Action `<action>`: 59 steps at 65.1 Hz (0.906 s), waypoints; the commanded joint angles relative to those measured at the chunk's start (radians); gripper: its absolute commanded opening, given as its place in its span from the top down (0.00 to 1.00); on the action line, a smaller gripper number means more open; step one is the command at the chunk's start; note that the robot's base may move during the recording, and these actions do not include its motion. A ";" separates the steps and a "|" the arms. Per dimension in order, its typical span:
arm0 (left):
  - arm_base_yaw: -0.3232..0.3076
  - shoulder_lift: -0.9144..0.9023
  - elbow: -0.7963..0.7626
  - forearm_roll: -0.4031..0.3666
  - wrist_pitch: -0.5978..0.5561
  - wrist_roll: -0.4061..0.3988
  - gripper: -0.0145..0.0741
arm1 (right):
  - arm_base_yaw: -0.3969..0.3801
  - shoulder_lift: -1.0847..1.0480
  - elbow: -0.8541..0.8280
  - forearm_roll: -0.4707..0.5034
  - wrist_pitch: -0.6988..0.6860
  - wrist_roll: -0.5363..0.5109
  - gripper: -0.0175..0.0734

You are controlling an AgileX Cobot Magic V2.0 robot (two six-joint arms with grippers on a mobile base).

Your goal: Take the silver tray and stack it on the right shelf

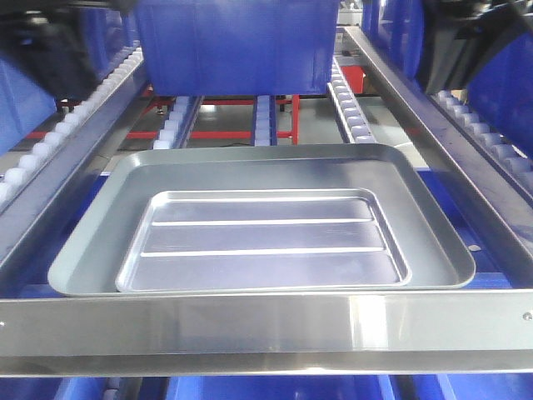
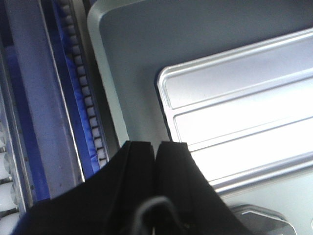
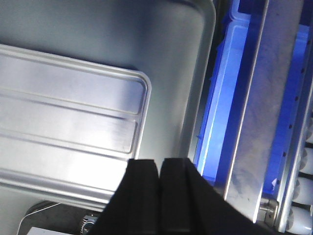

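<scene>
The silver tray (image 1: 266, 237), shiny with two long ridges, lies flat inside a wider dull grey tray (image 1: 100, 225). Both rest on the roller shelf behind the broad shiny front bar (image 1: 250, 321), which has a small screw at its right end. My left gripper (image 2: 156, 143) is shut and empty, over the grey tray (image 2: 142, 54) just off the silver tray's (image 2: 244, 107) left edge. My right gripper (image 3: 159, 160) is shut and empty, by the silver tray's (image 3: 63, 122) right edge over the grey tray (image 3: 181, 63). Both grippers show blurred near the top corners of the front view.
A blue bin (image 1: 237, 46) stands on the rollers behind the trays. Steel side rails with white rollers (image 1: 354, 112) run along both sides. More blue bins (image 3: 225, 98) sit on a lower level to the right, past a steel rail (image 3: 271, 122). A roller lane (image 2: 85, 98) runs left of the grey tray.
</scene>
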 commanded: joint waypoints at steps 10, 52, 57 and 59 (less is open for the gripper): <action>0.000 -0.253 0.303 0.035 -0.331 0.002 0.94 | -0.008 -0.171 0.176 -0.029 -0.194 -0.050 0.75; 0.000 -0.924 0.662 0.031 -0.556 0.002 0.94 | -0.008 -0.823 0.694 -0.048 -0.572 -0.074 0.75; 0.000 -1.008 0.662 -0.008 -0.545 0.002 0.94 | -0.008 -0.906 0.694 -0.048 -0.577 -0.074 0.75; 0.000 -1.040 0.662 -0.022 -0.533 0.002 0.94 | -0.008 -0.937 0.694 -0.048 -0.577 -0.074 0.75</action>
